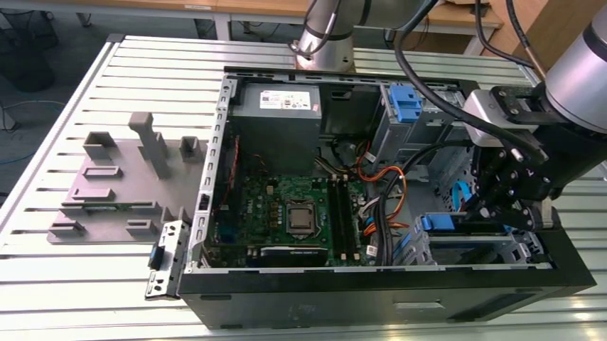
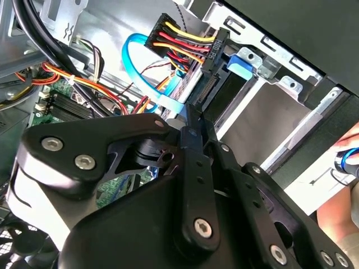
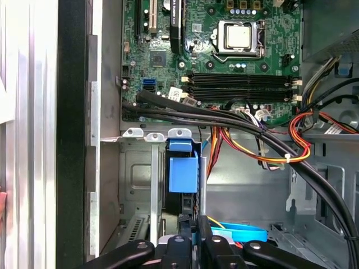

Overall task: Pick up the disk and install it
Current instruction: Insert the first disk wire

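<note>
I am looking into an open computer case [image 1: 379, 298] that lies on a metal table [image 1: 76, 298]. The grey power box [image 1: 280, 114] at the back has a white label [image 1: 289, 100] on top. The writing on it is too small for me to make out. There are small white stickers on the green board [image 3: 224, 61] too, and I cannot read those either.

The disk [image 3: 183, 174] stands on its thin edge inside the metal cage [image 3: 134, 179], in the corner of the case on the exterior view's right. In the first wrist view I see mostly its blue plastic end, with a dark part under it. Its flat face and its label are turned away from me.

The pincer [image 3: 193, 231] is right at the disk, just at the open side of the cage. In the exterior view the pincer [image 1: 512, 213] hangs over that same corner, and its black body hides most of the disk there. I cannot tell if the pincer is wide or narrow, or if it is holding the disk, because its tip is cut off or covered by its own black arms [image 2: 185, 224].

A flat light-blue cable [image 2: 140, 73] bends close by. A bunch of red, yellow and black wires [image 2: 179, 42] ends in a black plug beside the cage. Thick black cables [image 3: 235, 120] cross over the green board and hide part of it.
</note>
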Available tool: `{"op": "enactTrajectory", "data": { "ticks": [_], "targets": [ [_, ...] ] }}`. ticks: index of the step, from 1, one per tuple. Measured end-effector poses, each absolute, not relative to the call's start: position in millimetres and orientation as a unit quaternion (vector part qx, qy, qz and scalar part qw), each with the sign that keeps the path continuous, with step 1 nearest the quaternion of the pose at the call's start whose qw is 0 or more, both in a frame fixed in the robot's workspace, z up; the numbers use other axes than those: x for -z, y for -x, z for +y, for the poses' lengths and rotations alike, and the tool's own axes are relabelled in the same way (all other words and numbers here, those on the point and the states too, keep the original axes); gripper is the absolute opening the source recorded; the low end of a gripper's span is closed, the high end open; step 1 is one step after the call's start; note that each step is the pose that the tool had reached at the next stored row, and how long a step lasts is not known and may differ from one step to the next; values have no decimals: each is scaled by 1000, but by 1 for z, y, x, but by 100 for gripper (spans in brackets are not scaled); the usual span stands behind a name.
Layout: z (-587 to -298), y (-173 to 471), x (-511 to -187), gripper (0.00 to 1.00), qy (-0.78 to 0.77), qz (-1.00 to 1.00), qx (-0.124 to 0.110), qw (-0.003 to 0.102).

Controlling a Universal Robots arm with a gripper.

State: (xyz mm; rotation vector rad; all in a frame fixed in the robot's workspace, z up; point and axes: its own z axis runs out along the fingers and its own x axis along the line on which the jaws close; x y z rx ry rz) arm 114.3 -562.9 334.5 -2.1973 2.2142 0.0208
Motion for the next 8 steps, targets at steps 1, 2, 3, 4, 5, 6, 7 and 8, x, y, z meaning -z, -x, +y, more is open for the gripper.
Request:
{"op": "enactTrajectory", "data": {
  "ticks": [1,2,3,4,5,6,7,8],
  "targets": [
    [-563,-114,-335,16,704,710,-7,11],
    [-563,-114,-336,16,704,710,-7,11],
    [-563,-114,-337,16,704,710,-6,11],
    [-563,-114,-337,16,704,710,-6,11],
    [-563,-114,-337,16,704,710,-6,11],
    [-563,-114,-337,16,704,710,-6,11],
    [-563,-114,-337,16,704,710,-6,11],
    [-563,-114,-337,16,704,710,-6,11]
  ]
}}
